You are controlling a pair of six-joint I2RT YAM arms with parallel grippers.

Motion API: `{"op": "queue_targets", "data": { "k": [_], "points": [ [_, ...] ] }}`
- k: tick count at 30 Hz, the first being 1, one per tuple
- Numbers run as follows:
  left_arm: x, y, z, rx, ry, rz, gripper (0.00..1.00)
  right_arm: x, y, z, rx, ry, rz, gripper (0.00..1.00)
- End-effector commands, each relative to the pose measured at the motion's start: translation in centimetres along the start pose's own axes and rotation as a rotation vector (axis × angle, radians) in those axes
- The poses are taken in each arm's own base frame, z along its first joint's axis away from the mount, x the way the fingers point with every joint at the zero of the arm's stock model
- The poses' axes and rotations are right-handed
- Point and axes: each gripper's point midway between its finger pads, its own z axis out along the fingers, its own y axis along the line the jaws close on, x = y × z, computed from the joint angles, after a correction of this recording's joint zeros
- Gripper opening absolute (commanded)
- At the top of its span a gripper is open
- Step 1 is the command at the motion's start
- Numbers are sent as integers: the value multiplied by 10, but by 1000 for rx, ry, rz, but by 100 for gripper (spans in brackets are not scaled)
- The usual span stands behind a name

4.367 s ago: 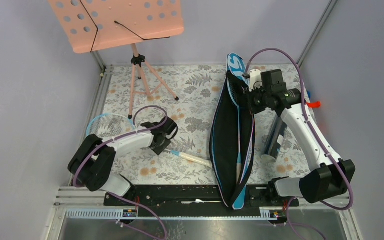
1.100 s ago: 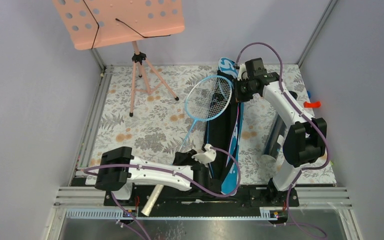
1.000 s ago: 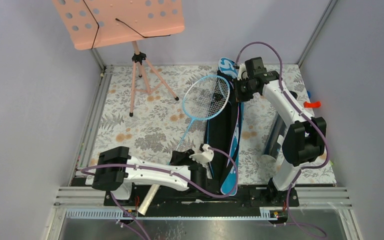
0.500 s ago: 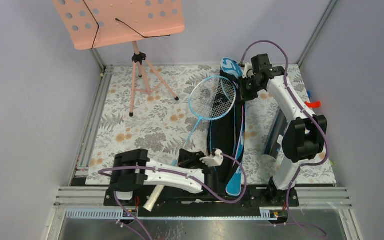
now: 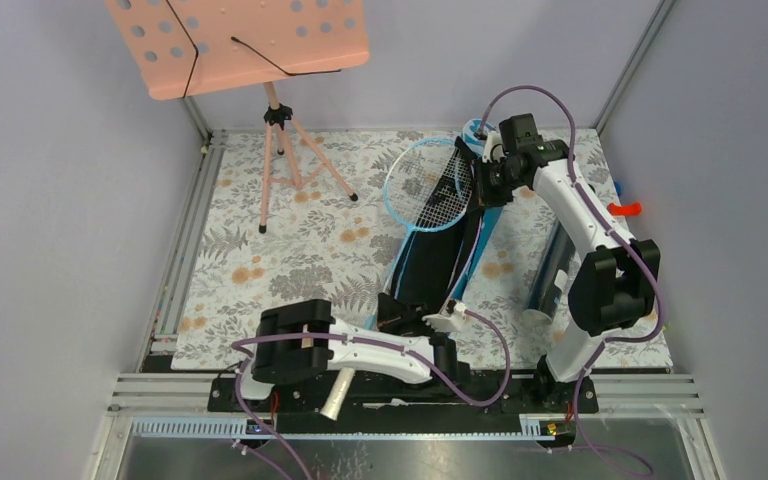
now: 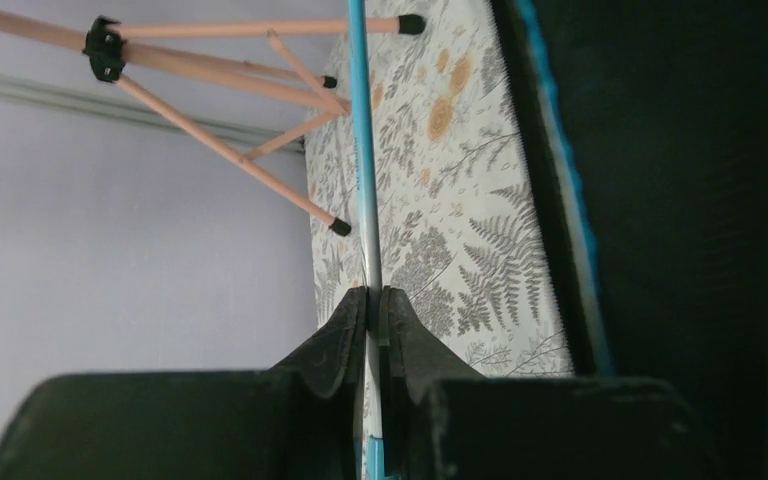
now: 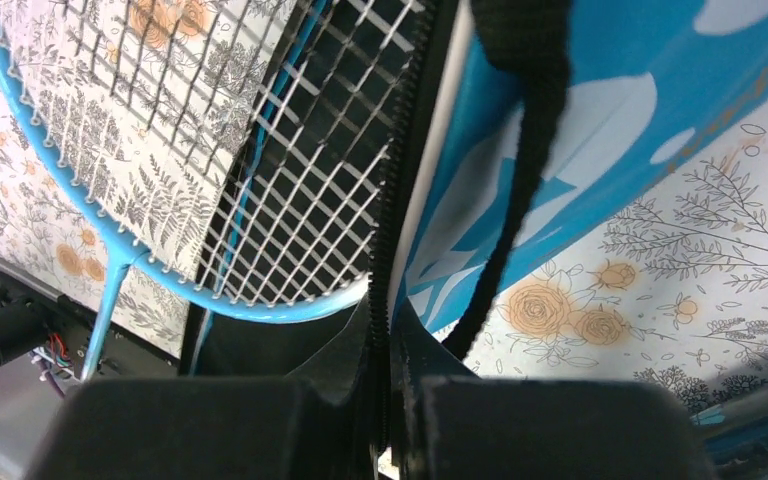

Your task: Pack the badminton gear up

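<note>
Left gripper, 6 o'clock edge of mat: pinching racket shaft. Bag runs from centre toward 12. Tube lies at 3 o'clock. Racket head overlaps the bag's far mouth. Right gripper, 1 o'clock: clamped on the bag's zipper edge.

Mat lies open left of the bag; tripod blocks far-left corner.
</note>
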Motion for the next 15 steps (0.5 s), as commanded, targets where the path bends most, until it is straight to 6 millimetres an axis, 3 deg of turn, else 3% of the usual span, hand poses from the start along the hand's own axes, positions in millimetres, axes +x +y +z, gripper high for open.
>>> {"op": "queue_targets", "data": {
  "k": [1, 4, 9, 12, 15],
  "points": [
    [-42, -10, -2, 36, -106, -31, 0, 1, 48, -16, -153, -48, -78, 0],
    [-58, -53, -8, 293, -150, -88, 0, 11, 71, -12, -240, -20, -167, 0],
    [-93, -36, -2, 375, -247, -263, 0, 21, 93, -7, -352, 3, -264, 0],
    [-98, -42, 11, 375, -269, -259, 0, 28, 102, -5, -413, 9, -311, 0],
    [-100, -48, 16, 410, -251, -282, 0, 25, 97, 0, -382, 7, -284, 0]
  ]
}}
